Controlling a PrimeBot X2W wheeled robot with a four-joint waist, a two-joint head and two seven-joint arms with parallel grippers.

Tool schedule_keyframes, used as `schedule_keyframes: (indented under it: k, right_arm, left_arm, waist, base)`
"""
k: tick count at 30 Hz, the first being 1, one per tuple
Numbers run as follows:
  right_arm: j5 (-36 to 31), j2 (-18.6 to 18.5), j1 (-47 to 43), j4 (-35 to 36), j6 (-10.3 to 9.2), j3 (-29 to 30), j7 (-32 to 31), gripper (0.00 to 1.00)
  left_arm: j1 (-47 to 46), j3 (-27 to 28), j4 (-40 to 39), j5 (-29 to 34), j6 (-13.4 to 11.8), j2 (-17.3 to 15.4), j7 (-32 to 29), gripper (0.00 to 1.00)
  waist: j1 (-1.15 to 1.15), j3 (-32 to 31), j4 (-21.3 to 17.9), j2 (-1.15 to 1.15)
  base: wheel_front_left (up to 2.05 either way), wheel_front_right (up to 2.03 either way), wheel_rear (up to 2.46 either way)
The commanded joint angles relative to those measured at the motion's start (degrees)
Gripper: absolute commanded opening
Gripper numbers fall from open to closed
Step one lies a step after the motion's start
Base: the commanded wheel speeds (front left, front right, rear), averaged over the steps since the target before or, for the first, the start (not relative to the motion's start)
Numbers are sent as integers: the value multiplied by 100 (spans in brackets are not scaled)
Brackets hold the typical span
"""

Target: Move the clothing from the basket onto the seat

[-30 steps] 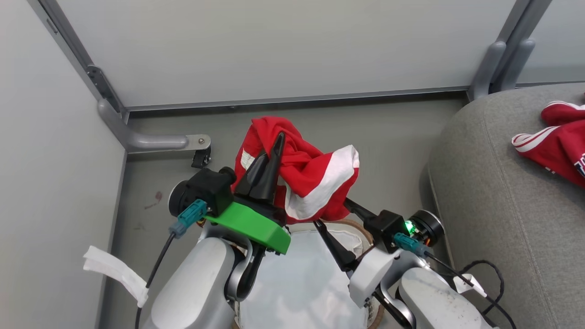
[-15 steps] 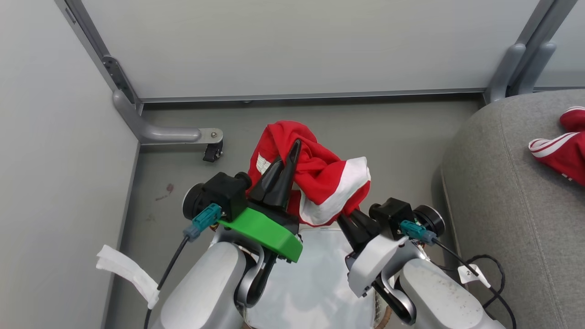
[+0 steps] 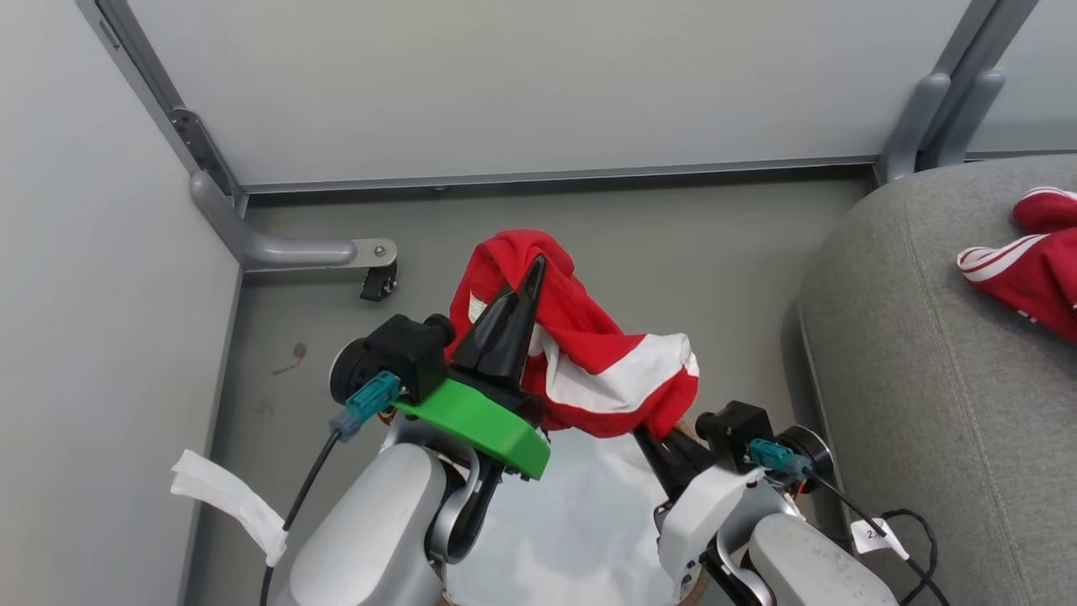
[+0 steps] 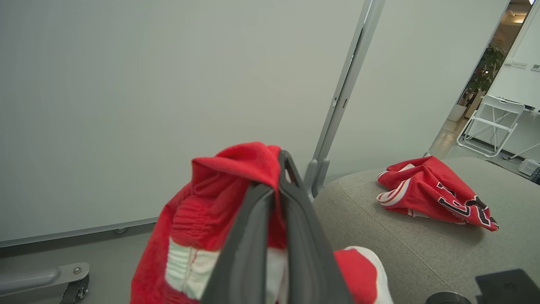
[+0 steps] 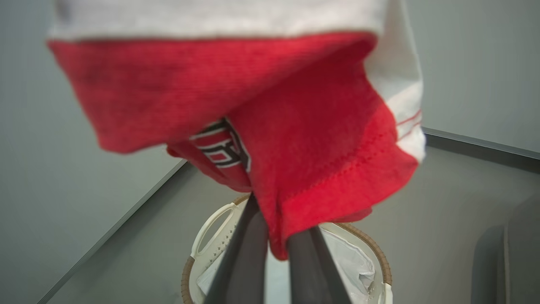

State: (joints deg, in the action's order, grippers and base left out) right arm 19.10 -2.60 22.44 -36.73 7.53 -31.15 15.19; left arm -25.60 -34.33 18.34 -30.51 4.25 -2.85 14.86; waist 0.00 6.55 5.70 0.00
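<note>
You are holding a red jersey [image 3: 589, 370] slung between both grippers, up in the air above the basket [image 5: 371, 249]. The left gripper [image 3: 533, 271] is pinching one bunched end, its dark tapered fingers pressed together, and this end is sitting highest. The right gripper [image 3: 663, 436] is clamping the lower hem, its fingers narrowed to a slit on the fabric. In the head view the jersey's long axis is running from upper left down to lower right, toward the couch [image 3: 909, 379], with a broad white band sagging along the low side. The knit is hanging soft and crumpled, and dark lettering is showing underneath in the right wrist view. The oval, perforated white basket with its brown woven rim is showing a rumpled white liner [image 5: 350, 257]. A second jersey [image 4: 430, 194] is lying heaped on the grey, rounded fabric couch, well apart from the held one.
</note>
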Motion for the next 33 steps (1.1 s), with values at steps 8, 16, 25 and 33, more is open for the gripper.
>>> schedule_keyframes:
  k: [8, 16, 25, 33]
  right_arm:
    - [-75, -57, -265, 595, -8, 758, -4, 0]
    - [-74, -50, -364, 1680, -8, 1333, -2, 0]
    - [76, -47, -393, 2340, -7, 1588, -2, 0]
    - [164, -46, -229, 2596, -7, 1668, -1, 0]
  left_arm:
    - [150, 246, 103, 211, -30, -15, 39, 100]
    - [402, 550, 306, 511, 74, -13, 37, 100]
    - [616, 827, 406, 715, 185, -15, 37, 100]
    - [698, 992, 495, 841, 238, -16, 32, 100]
  waist:
    - [0, 15, -335, 0]
    - [0, 59, -1052, 0]
    - [0, 102, -2096, 0]
    - [0, 190, -3008, 0]
  base:
    - [0, 0, 0]
    - [0, 0, 0]
    - [0, 0, 0]
    - [0, 0, 0]
